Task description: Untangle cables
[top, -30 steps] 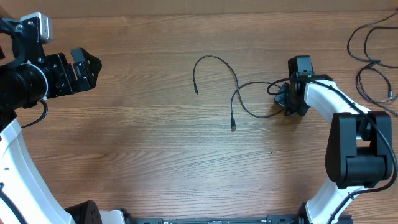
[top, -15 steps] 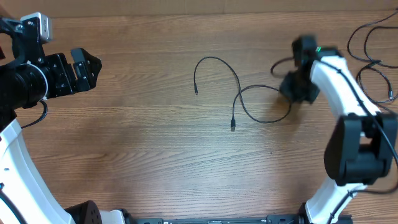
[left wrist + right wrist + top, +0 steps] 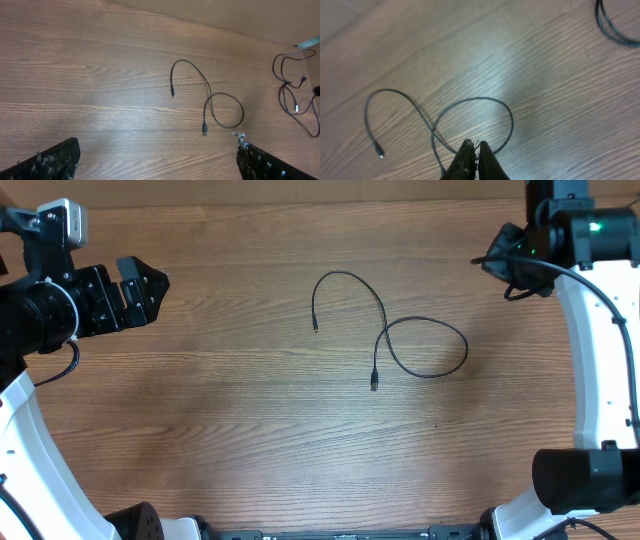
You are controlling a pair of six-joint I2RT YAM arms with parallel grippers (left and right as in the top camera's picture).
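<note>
One thin black cable lies loose on the wooden table, with an arch at the left, a closed loop at the right and small plugs at both ends. It also shows in the left wrist view and the right wrist view. My right gripper is raised at the far right, and its own view shows it shut and empty above the loop. My left gripper is open and empty at the far left, and its own view shows the jaws wide apart.
More thin black cables lie tangled at the table's far right, and a bit of them shows in the right wrist view. The right arm runs down the right side. The left arm covers the left edge.
My right gripper has come away from the cable's loop, risen and swung back to the far right. The loop has widened and now lies flat. The left arm has not moved.
</note>
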